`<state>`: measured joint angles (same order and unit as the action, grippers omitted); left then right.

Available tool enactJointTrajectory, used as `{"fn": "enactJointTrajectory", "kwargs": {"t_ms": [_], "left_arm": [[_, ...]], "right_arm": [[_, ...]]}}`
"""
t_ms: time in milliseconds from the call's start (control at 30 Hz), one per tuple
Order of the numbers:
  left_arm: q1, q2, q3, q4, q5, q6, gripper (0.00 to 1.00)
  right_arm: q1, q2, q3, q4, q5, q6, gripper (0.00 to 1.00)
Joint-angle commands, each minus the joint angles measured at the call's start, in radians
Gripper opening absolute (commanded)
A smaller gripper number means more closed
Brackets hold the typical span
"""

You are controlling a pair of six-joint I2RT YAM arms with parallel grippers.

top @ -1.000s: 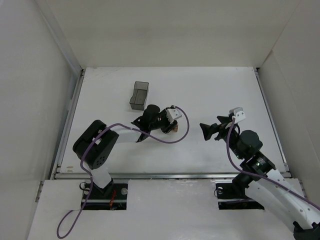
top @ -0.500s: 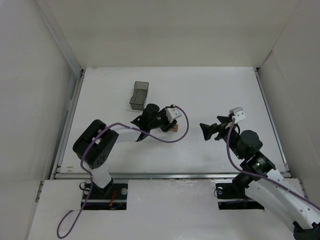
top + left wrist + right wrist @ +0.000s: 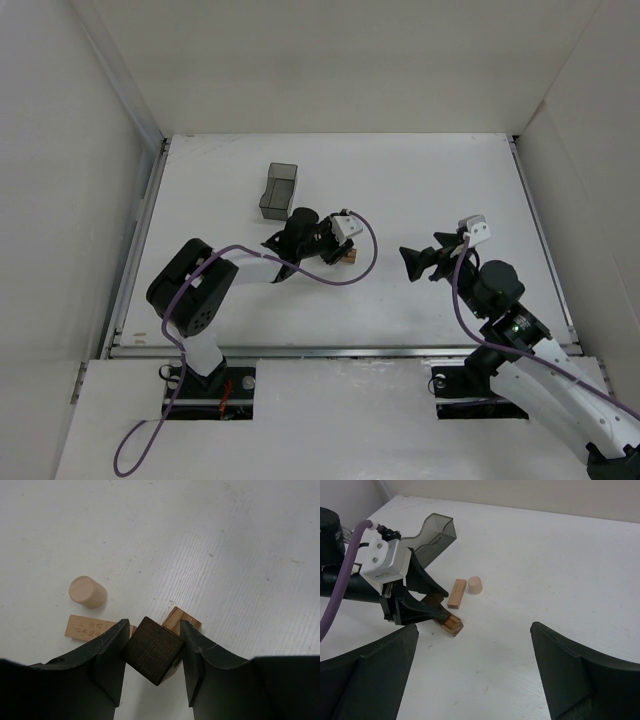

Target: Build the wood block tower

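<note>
My left gripper (image 3: 153,630) is shut on a dark brown wooden cube (image 3: 152,650), held corner-down by two opposite sides. Right under it a mid-brown rectangular block (image 3: 183,620) lies on the table; I cannot tell whether they touch. A light-tan flat block (image 3: 86,627) and a light-tan cylinder (image 3: 87,591) lie just beyond. The right wrist view shows the left gripper (image 3: 415,611), brown block (image 3: 448,623), tan block (image 3: 456,593) and cylinder (image 3: 475,585). My right gripper (image 3: 474,630) is open wide and empty, hovering to the right (image 3: 408,258). No stacked tower shows.
A dark translucent grey bin (image 3: 278,190) lies on the table just behind the left gripper (image 3: 340,250), also seen in the right wrist view (image 3: 432,532). White walls enclose the table (image 3: 430,180) on three sides. A purple cable loops beside the left arm.
The left gripper has shifted very slightly toward the far side with the dark cube still in it. The right arm has not moved.
</note>
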<state>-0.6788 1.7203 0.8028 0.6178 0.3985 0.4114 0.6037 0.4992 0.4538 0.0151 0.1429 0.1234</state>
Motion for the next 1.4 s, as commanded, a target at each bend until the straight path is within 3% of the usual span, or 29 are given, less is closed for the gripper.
{"fn": "enactJointTrajectory", "kwargs": {"t_ms": [0,100,233,367,400,567,667,733,900,1033,1067,1267,1367], "left_arm": [[0.002,-0.007,0.013,0.048,0.028,-0.023,0.0],[0.002,-0.007,0.013,0.048,0.028,-0.042,0.0],[0.002,-0.007,0.004,0.048,0.028,-0.051,0.09],[0.002,-0.007,0.013,0.025,0.016,-0.051,0.46],[0.002,-0.007,0.013,0.025,0.001,-0.051,0.62],[0.002,-0.018,0.013,0.034,-0.033,-0.028,0.83],[0.002,-0.039,0.032,0.016,-0.033,-0.002,0.89],[0.002,-0.068,0.044,-0.009,-0.024,-0.002,0.99],[0.002,-0.194,0.091,-0.119,-0.039,0.009,0.99],[0.024,-0.381,0.101,-0.236,-0.107,-0.002,0.99],[0.045,-0.457,0.101,-0.268,-0.127,-0.031,0.99],[0.078,-0.671,0.11,-0.551,-0.57,-0.204,0.99],[0.078,-0.734,0.057,-0.639,-0.797,-0.261,0.99]], "right_arm": [[0.004,-0.001,-0.003,0.055,-0.003,-0.011,1.0],[0.004,-0.001,-0.003,0.055,0.006,-0.011,1.0],[0.004,-0.001,-0.003,0.055,0.006,-0.011,1.0],[0.004,-0.001,-0.003,0.055,0.006,-0.011,1.0],[0.004,-0.001,-0.003,0.055,0.006,-0.011,1.0],[0.004,0.018,-0.003,0.055,0.006,-0.011,1.0],[0.004,0.018,0.008,0.046,0.006,-0.001,1.0],[0.004,0.027,0.031,0.046,0.064,0.048,1.0],[0.004,0.054,0.135,0.016,0.152,0.131,1.0],[0.004,0.204,0.323,-0.133,0.093,0.162,1.0],[0.004,0.304,0.373,-0.176,0.093,0.18,1.0],[0.057,0.651,0.765,-0.555,0.162,0.383,1.0],[0.109,0.794,0.838,-0.682,0.211,0.476,1.0]]}}
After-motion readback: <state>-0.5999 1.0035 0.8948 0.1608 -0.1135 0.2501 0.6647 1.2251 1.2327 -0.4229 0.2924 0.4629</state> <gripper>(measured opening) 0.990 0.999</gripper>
